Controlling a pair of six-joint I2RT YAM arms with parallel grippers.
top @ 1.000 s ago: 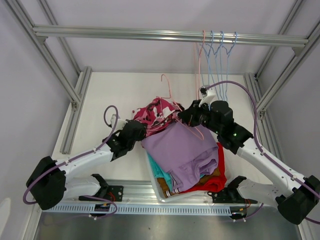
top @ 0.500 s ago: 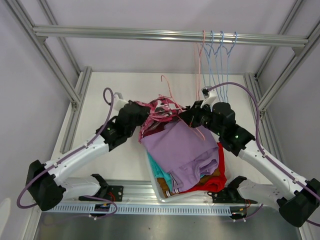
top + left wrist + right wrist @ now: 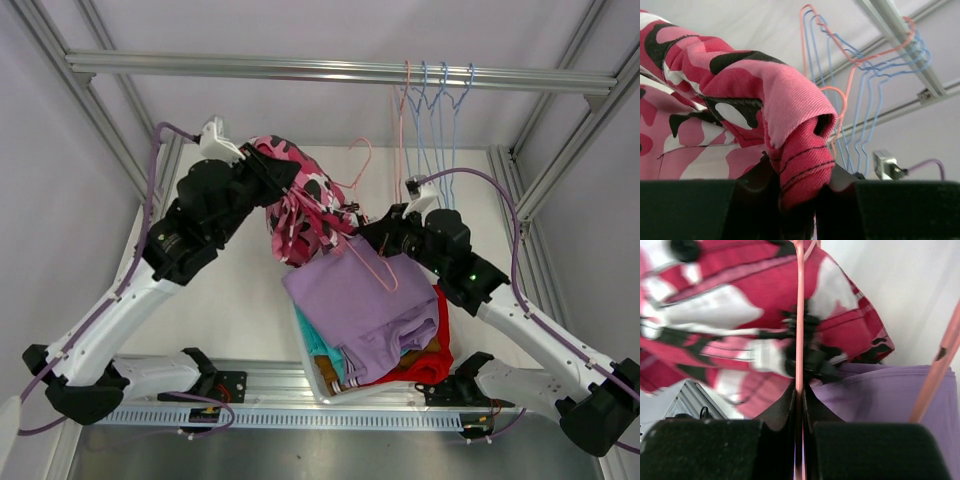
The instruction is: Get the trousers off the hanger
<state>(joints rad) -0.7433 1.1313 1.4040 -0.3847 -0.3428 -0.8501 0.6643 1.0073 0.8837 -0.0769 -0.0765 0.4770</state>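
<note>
The left gripper [image 3: 262,172] pinched a fold of the pink camouflage trousers [image 3: 300,215] high above the table [image 3: 220,300], and the right gripper [image 3: 372,236] was closed on the pink hanger [image 3: 799,300], so the pulling-off step seemed in hand, and next the cloth had to come clear of the wire.

No writing, brand, number or sign can be read in any view. The pink camouflage trousers [image 3: 300,205] carry only their print. The grey connector [image 3: 885,165] at the left wrist view's lower right is too blurred.
</note>
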